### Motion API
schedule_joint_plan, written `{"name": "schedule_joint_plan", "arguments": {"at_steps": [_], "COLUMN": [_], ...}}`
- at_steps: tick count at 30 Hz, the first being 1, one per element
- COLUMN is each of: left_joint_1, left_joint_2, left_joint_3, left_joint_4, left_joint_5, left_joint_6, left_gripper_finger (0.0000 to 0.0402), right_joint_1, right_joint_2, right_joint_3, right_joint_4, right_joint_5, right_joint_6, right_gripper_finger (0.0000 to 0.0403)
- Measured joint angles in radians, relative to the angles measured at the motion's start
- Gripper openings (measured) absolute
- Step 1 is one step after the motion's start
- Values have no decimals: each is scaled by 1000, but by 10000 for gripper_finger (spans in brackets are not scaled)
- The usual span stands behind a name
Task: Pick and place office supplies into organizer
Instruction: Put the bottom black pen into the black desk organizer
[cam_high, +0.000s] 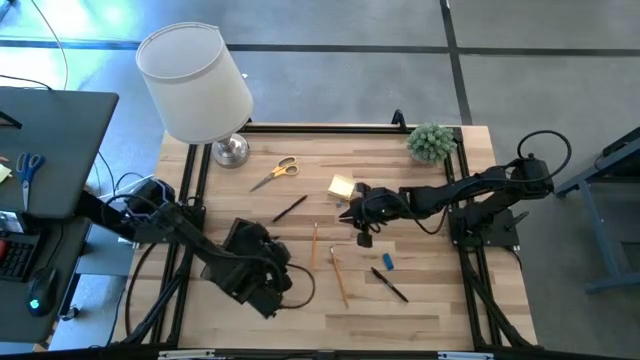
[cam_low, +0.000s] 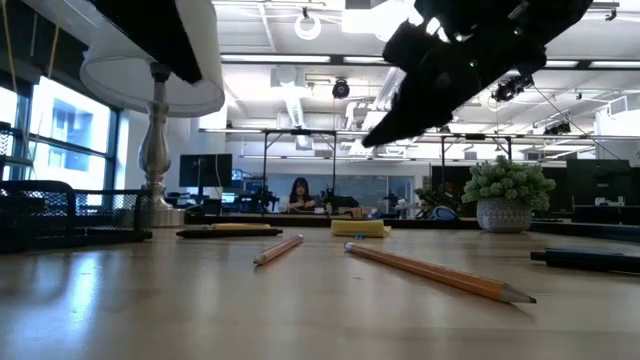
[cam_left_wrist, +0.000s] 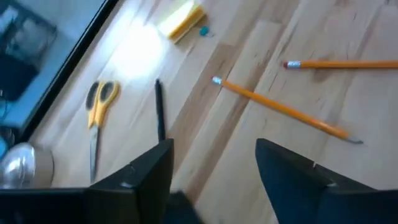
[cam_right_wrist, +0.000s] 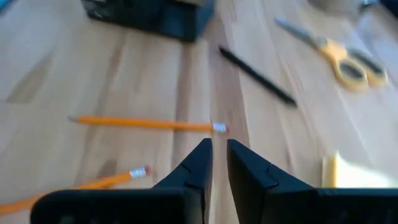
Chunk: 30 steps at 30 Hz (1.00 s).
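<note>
Two pencils (cam_high: 338, 277) lie loose on bench (cam_high: 440, 300); light, stiff, prob roll-prone, so pinch mid-shaft; left claw (cam_left_wrist: 214, 165) spread w/ nothing held; right claw (cam_right_wrist: 219, 163) nearly closed, empty.

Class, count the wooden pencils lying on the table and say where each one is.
2. One pencil lies mid-table, just right of the left arm's wrist; the other pencil lies slanted beside it, nearer the front edge. More may be hidden under the arms.

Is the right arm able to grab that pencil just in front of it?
Probably yes. The right gripper hangs over bare wood near the pencil, with nothing between them. Its jaws stand nearly closed, so they would need to open first.
</note>
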Motion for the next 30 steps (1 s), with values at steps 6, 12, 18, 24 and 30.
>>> {"name": "schedule_joint_plan", "arguments": {"at_steps": [6,12,18,24,30], "left_joint_1": [18,68,147,197,193], "left_joint_2": [-53,-95,-95,-95,-95], "left_joint_3": [-112,-239,-299,-303,-312], "left_joint_4": [256,559,771,876,1013], "left_joint_5": [-3,74,248,354,415], "left_joint_6": [248,446,705,834,917], "left_gripper_finger": [174,147,124,103,84], "right_joint_1": [52,141,264,375,497], "right_joint_2": [0,0,0,0,2], "right_joint_3": [0,0,0,0,0], "right_joint_4": [-98,-100,-132,-172,-269], "right_joint_5": [1,3,126,268,352], "right_joint_6": [136,263,376,507,742], "right_gripper_finger": [41,44,44,43,44]}}
